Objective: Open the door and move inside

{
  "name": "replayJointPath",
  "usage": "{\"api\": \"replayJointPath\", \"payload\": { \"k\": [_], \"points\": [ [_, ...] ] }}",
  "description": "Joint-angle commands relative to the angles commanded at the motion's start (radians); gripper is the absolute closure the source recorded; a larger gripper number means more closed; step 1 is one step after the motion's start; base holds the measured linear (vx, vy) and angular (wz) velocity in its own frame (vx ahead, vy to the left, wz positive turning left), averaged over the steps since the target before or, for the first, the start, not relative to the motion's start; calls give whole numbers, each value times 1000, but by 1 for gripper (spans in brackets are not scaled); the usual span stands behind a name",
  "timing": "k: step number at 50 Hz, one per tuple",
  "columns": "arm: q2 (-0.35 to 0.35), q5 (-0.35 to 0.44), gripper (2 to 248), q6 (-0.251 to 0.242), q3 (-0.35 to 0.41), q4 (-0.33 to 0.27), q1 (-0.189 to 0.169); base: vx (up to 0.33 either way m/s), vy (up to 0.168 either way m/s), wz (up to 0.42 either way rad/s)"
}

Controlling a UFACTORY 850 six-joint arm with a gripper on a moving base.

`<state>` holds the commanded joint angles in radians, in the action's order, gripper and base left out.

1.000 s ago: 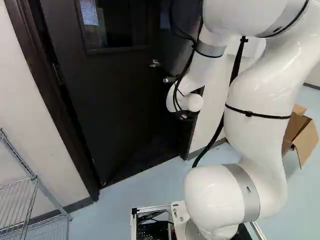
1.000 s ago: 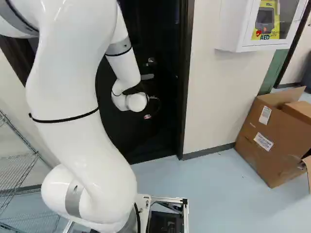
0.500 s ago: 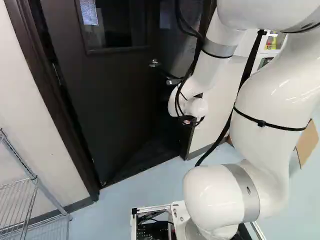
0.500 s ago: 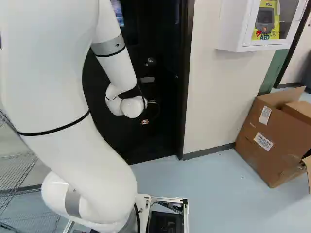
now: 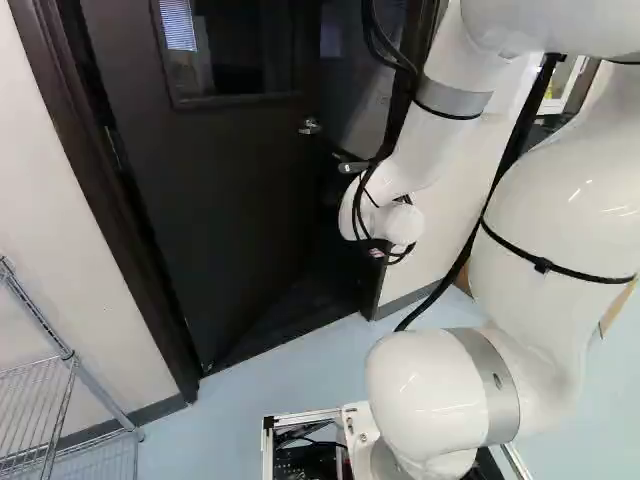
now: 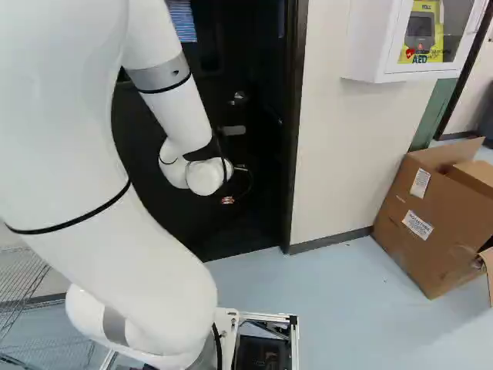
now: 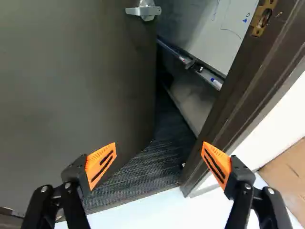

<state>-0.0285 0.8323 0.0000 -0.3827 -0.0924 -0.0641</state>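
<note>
Arm [image 5: 545, 250] is arching at left base view's right, gripper [image 5: 380, 252] gaping.
Upright door [image 5: 230, 200] is standing ajar, swung edge pointing inward.

The white arm [image 5: 545, 235] rises from the near joints, arches high, then slopes down to its far wrist [image 5: 385, 215]. Beyond it the claw [image 6: 229, 200] stands wide open (orange pads [image 7: 101, 164] well apart, nothing between them touched).
</note>
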Motion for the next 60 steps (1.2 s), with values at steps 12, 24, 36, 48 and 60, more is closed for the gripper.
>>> {"api": "replayJointPath", "payload": {
  "k": [12, 24, 36, 48, 60],
  "points": [
    [0, 0, 3, 0, 0, 0, 0, -2, 2, 5],
    [0, 0, 3, 0, 0, 0, 0, -25, 89, 25],
    [0, 0, 3, 0, 0, 0, 0, 16, 93, 25],
    [0, 0, 3, 0, 0, 0, 0, 74, 95, -3],
    [0, 0, 3, 0, 0, 0, 0, 133, 103, -148]
  ]
}}
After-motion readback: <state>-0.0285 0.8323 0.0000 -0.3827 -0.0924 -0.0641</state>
